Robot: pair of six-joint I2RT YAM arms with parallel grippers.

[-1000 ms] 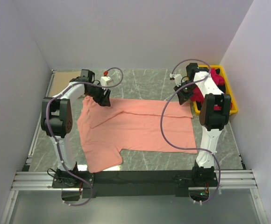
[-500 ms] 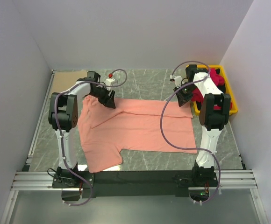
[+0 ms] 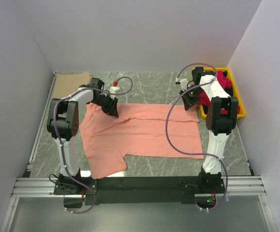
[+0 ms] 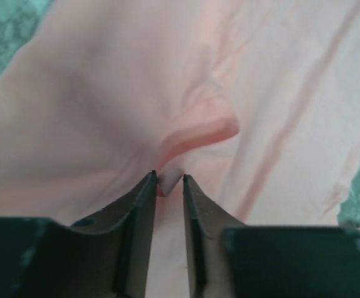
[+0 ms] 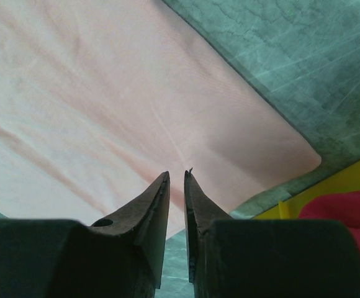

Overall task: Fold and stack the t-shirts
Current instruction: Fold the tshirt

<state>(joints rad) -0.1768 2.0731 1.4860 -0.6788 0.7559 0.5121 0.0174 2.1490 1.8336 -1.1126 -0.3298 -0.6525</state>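
A salmon-pink t-shirt [image 3: 145, 133] lies spread across the middle of the marble table. My left gripper [image 3: 112, 109] is at its far left edge, closing on a raised fold of the pink cloth [image 4: 195, 133], which is not yet pinched between the tips [image 4: 169, 178]. My right gripper [image 3: 190, 99] hovers over the shirt's far right corner [image 5: 279, 146], its jaws almost together with nothing between them [image 5: 177, 174]. A tan-beige t-shirt [image 3: 72, 82] lies at the far left corner. Crimson-red t-shirts [image 3: 224, 82] sit in the bin.
A yellow plastic bin [image 3: 239, 113] stands at the far right beside the right arm; its rim [image 5: 347, 180] shows in the right wrist view. White walls close in three sides. A black rail [image 3: 140, 183] runs along the near edge.
My left gripper has moved right and nearer along the shirt's far edge and is now closing on the pink cloth. The right arm has not moved.
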